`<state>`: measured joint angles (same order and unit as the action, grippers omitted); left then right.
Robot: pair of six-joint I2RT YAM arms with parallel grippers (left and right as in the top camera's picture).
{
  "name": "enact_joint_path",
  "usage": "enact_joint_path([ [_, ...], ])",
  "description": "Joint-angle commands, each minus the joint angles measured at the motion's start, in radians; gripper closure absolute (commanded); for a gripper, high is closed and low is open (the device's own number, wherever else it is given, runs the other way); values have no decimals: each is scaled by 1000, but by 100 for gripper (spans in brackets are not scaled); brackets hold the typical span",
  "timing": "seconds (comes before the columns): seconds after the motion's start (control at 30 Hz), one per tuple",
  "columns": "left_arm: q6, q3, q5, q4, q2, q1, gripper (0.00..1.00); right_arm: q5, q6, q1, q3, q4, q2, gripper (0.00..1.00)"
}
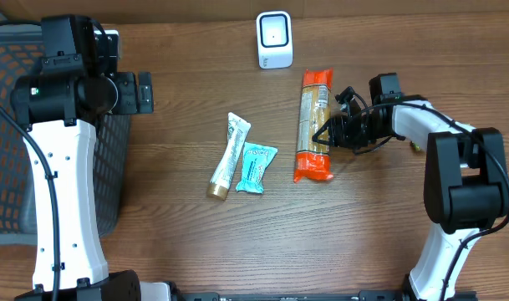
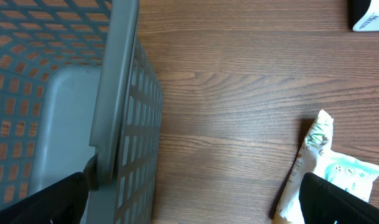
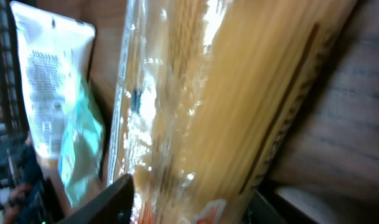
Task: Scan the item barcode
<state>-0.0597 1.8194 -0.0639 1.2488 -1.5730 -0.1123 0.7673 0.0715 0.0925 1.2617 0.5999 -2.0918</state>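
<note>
Overhead | right tool (image 1: 328, 134) astride spaghetti pack (image 1: 315, 96) mid-length, grip unclear | left tool (image 1: 144, 92) spread wide | pack likely stiff, brittle, slippery

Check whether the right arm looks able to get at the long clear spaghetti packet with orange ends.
Probably yes. The right gripper is at the spaghetti packet's right edge, about mid-length, and the wrist view shows its fingers on either side of the packet. Nothing else lies between them.

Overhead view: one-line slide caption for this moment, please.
Right gripper straddles the long clear orange-ended spaghetti packet on the wooden table, near the white barcode scanner.
</note>
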Motion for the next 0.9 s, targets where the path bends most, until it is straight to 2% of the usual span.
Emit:
enact_joint_path([
  [0.0, -15, 9, 9, -3, -9, -5, 1, -233, -147, 27, -91, -51, -65, 46],
  [0.1, -15, 9, 9, -3, -9, -5, 1, -242, -155, 37, -99, -73, -65, 49],
  [0.13, -15, 9, 9, -3, -9, -5, 1, -247, -156, 39, -99, -79, -65, 55],
  [0.23, -15, 9, 9, -3, -9, -5, 0, -305, -220, 40, -99, -81, -65, 85],
  [0.3, -15, 9, 9, -3, -9, -5, 0, -323, -237, 39, -98, -74, -65, 96],
  [0.43, -15, 9, 9, -3, -9, -5, 0, -322, -240, 31, -72, -17, -58, 96],
  [0.6, -15, 9, 9, -3, -9, -5, 0, -364, -240, 10, 36, 167, 11, 96],
  [0.73, -15, 10, 9, -3, -9, -5, 1, -602, -242, 40, 144, 348, 97, 96],
  [0.87, -15, 9, 9, -3, -9, -5, 1, -920, -317, 111, 197, 482, 153, 96],
])
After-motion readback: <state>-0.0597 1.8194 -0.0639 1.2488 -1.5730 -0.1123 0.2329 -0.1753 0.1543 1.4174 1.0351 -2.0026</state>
